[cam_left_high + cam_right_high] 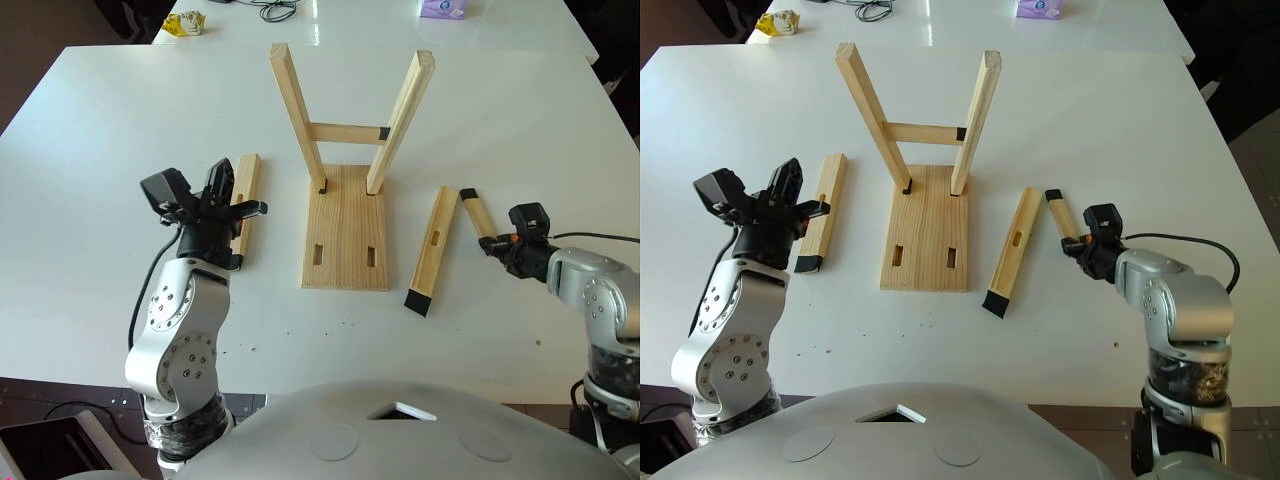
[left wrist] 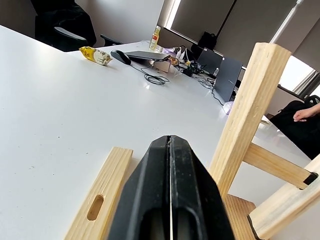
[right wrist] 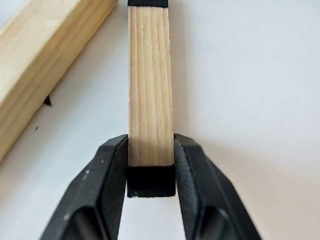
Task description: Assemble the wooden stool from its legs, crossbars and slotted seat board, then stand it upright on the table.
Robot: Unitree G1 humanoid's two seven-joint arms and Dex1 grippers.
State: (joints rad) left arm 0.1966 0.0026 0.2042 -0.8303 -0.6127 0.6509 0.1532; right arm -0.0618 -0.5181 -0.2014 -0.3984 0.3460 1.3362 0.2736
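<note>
Stool assembly, half built. The seat board [image 1: 345, 235] lies flat on the table [image 1: 120, 120] with two legs [image 1: 298, 110] standing in its far slots, joined by a fitted crossbar [image 1: 345, 133]. Its two near slots [image 1: 318, 254] are empty. The right pincer [image 3: 151, 150] is closed on the black-capped near end of the loose crossbar [image 3: 150, 75], one finger pressed against each long side. This crossbar rests on the table to the right of the seat board, on the far side of the right loose leg [image 1: 434, 250], and its far tip comes close to that leg's far end. Its long axis runs straight out from the pincer, away from the robot and leaning slightly toward the seat board, so that the free end, not the gripped one, is the end available for insertion. The right loose leg shows an oval mortise [image 1: 437, 238] on its upper face, between the crossbar and the seat board. The judgement here is that the coming move turns on lifting the crossbar off the table to pass it to the left pincer, and that the right arm, being nearer, is placed for it. The left pincer [image 2: 170, 150] has its fingers pressed together on nothing and sits just left of the left loose leg [image 1: 245, 195], which lies beside the seat board's left edge and roughly parallel to it.
</note>
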